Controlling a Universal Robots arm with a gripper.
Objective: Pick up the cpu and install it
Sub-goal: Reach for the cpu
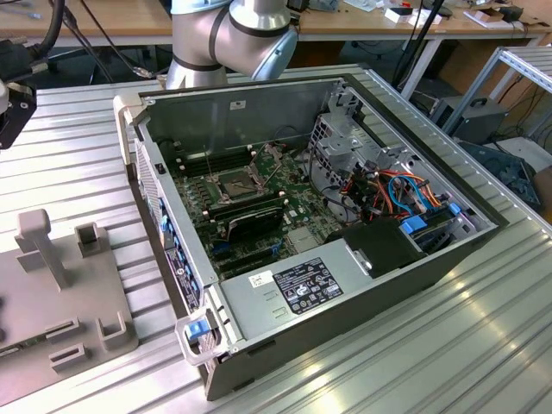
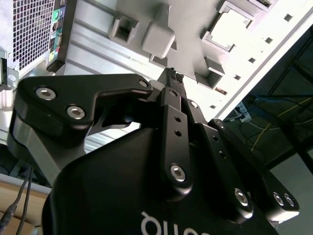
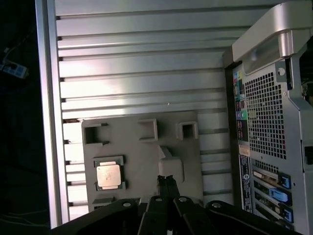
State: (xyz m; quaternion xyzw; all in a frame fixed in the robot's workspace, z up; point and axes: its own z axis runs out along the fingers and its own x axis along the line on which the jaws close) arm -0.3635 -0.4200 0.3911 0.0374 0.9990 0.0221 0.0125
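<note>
The cpu (image 3: 108,175), a small silver-grey square chip, lies flat in a pocket of the grey fixture plate (image 3: 142,156) in the first wrist view. My gripper (image 3: 166,182) hangs above that plate, over a raised block (image 3: 170,169) and a short way to the side of the cpu. Its black fingers (image 2: 172,85) are pressed together with nothing between them. In the exterior view the open computer case (image 1: 345,285) lies on its side, and the dark square socket (image 1: 235,183) on its motherboard sits in its metal frame.
The fixture plate (image 1: 60,293) with its upright post (image 1: 43,241) lies at the exterior view's left of the case. The case's rear panel (image 3: 264,122) stands close beside the plate. The ribbed metal table (image 1: 431,362) carries both. Cables and drive bays crowd the case's far end.
</note>
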